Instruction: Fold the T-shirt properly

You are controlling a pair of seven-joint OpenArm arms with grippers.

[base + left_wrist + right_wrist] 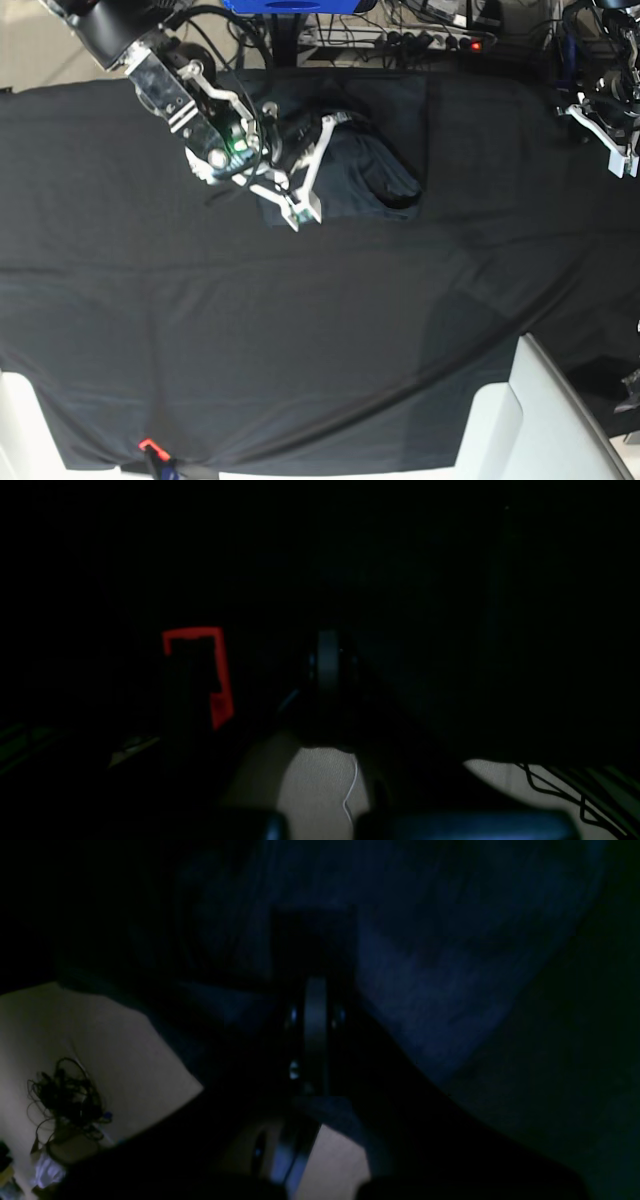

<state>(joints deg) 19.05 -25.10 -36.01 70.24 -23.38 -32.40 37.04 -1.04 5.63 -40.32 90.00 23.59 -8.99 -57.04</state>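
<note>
The T-shirt [365, 170] lies as a compact folded bundle at the back middle of the table, a shade lighter than the cloth under it. My right gripper [298, 212] is shut, its white fingers lying along the bundle's left edge with the tips at its front left corner. In the right wrist view the right gripper [315, 990] shows as a closed dark blade over blue-grey knit of the T-shirt [440, 970]; whether it pinches fabric is too dark to tell. My left gripper [622, 160] hangs shut at the table's far right edge, away from the shirt. The left wrist view is nearly black, with the left gripper [327, 650] dimly seen.
A lightly creased black tablecloth [300, 340] covers the whole table. A white panel [540, 410] leans at the front right corner. A red and black clamp-like object sits at the front left edge. A power strip [430, 40] and cables lie behind the table.
</note>
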